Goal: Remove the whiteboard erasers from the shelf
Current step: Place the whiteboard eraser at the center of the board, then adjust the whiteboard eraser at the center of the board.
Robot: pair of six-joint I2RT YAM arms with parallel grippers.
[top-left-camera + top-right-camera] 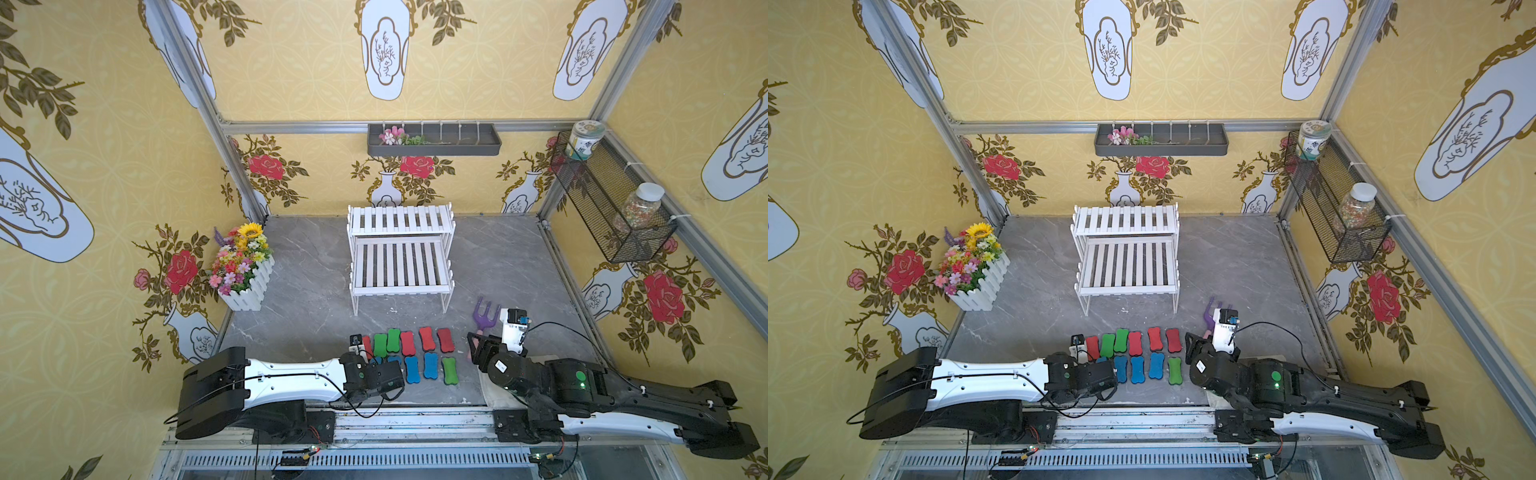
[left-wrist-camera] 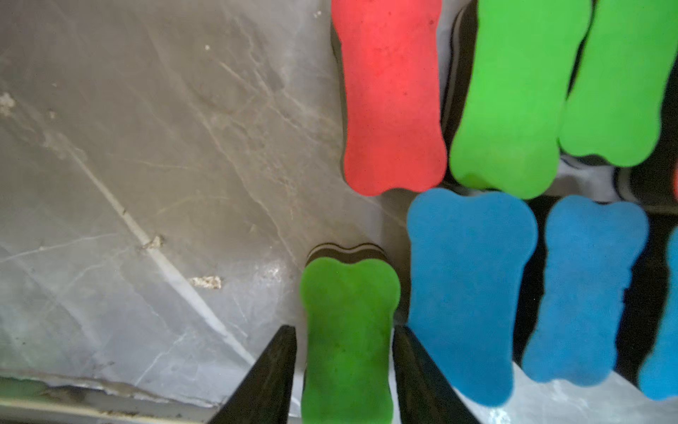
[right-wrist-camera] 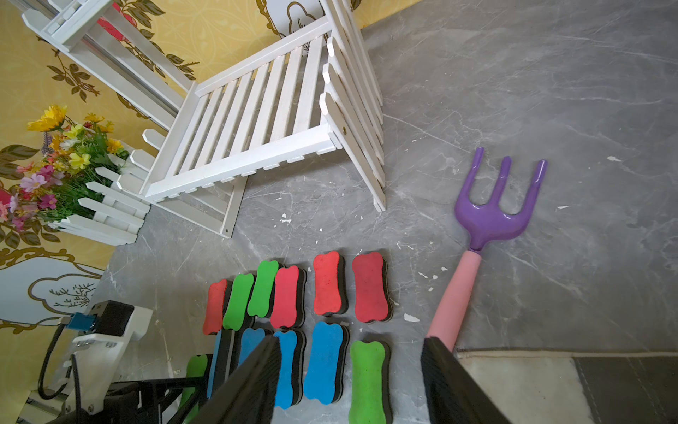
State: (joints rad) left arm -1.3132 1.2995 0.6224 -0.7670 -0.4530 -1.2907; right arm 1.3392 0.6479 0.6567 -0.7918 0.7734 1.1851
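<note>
Top views both show a grey marble tabletop (image 1: 299, 316) walled in yellow floral paper. The whiteboard erasers (image 1: 428, 338) lie in two rows before the shelf (image 1: 400, 257). The left gripper (image 2: 344, 328), low, has its jaws slightly parted around a green eraser (image 2: 348, 293). The right gripper (image 3: 350, 338) hovers beside the rows, jaws wide apart and empty.

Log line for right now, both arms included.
shelf: no erasers | whiteboard erasers: two rows on tabletop | left gripper: open, straddling green eraser | right gripper: open, empty
</note>
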